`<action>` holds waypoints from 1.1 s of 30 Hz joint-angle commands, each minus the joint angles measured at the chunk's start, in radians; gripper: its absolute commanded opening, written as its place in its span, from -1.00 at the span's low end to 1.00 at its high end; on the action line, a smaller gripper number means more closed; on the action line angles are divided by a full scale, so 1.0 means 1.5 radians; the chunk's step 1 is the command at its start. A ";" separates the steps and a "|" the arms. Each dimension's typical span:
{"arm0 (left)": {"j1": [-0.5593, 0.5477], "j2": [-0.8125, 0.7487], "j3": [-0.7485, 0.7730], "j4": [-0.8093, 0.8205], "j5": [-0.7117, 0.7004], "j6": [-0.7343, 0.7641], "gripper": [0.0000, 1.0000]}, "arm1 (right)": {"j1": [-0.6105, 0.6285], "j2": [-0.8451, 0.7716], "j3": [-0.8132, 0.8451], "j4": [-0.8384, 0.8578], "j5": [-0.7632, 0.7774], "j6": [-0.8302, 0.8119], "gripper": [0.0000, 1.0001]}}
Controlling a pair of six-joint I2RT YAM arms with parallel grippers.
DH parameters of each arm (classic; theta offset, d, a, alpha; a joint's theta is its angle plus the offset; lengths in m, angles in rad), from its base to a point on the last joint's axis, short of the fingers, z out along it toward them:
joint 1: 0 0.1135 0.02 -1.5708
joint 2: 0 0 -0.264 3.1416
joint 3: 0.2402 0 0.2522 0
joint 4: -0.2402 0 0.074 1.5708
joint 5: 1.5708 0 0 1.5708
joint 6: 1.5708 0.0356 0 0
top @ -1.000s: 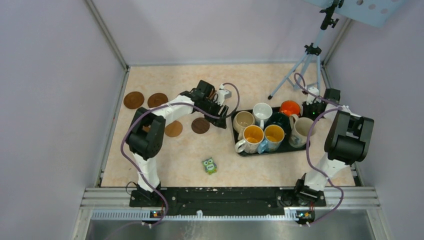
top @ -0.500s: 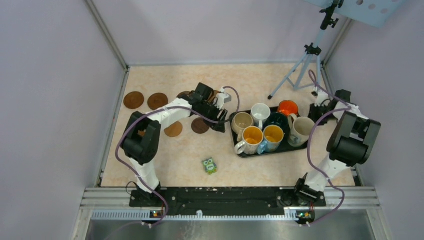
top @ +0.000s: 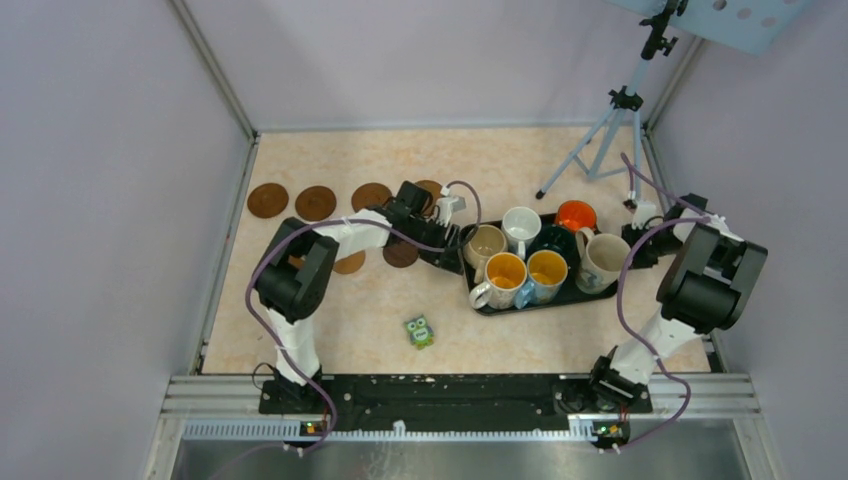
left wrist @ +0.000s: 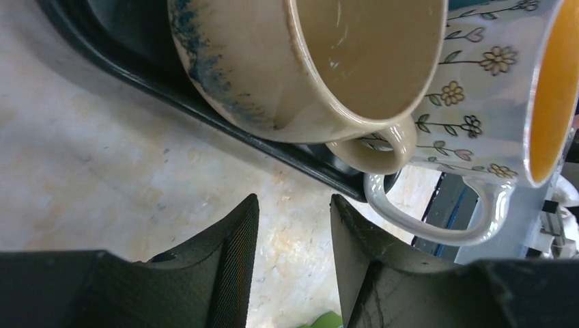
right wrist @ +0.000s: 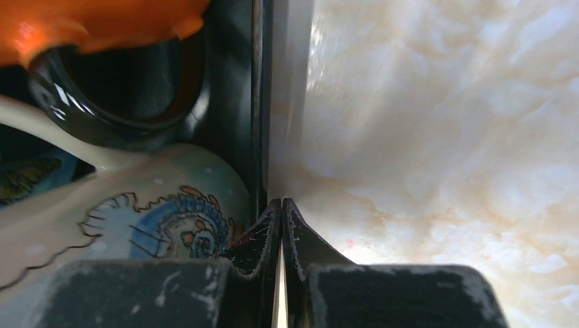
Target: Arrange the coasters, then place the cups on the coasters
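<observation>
Seven cups crowd the black tray, while brown coasters lie in two rows on the table to its left. The left gripper sits near the handle of the beige cup, jaws parted and empty; the right gripper, closed tight on nothing, rests beside the tray's right rim.

White arms with black joints, purple cables and matte black end effectors.
</observation>
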 commanded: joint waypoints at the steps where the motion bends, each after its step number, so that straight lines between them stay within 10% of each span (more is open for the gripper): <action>1: -0.020 0.038 -0.015 0.064 0.024 -0.056 -0.02 | -0.001 0.011 -0.026 -0.027 -0.014 -0.048 -1.00; 15: -0.026 0.098 -0.018 0.152 0.048 -0.122 -0.03 | 0.015 0.041 -0.061 -0.055 -0.042 -0.088 -1.00; 33: 0.042 0.102 0.035 0.093 -0.055 -0.095 -0.79 | 0.094 0.057 -0.086 -0.065 -0.095 -0.084 -1.00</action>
